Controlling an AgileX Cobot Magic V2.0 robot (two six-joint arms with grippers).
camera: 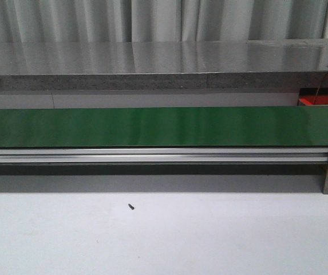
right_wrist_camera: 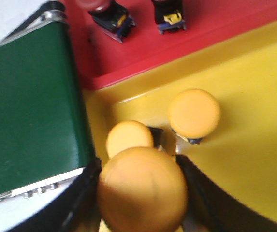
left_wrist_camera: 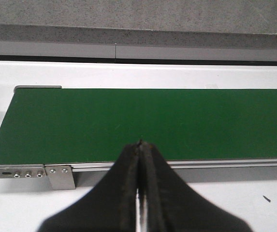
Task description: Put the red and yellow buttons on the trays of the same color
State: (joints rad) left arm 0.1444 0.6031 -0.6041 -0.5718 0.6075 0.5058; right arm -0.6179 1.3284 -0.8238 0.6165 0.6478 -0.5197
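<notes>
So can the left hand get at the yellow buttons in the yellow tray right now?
Probably not: the left hand is shut over the green belt's far end, while the yellow buttons sit in the yellow tray under the right hand.

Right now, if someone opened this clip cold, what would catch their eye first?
The big yellow button held between the right gripper fingers, over the yellow tray, where two more yellow buttons already sit. Next to it is the red tray, holding dark-based buttons. Otherwise, the long green conveyor belt lies bare across the front view, with the left gripper shut above it.
</notes>
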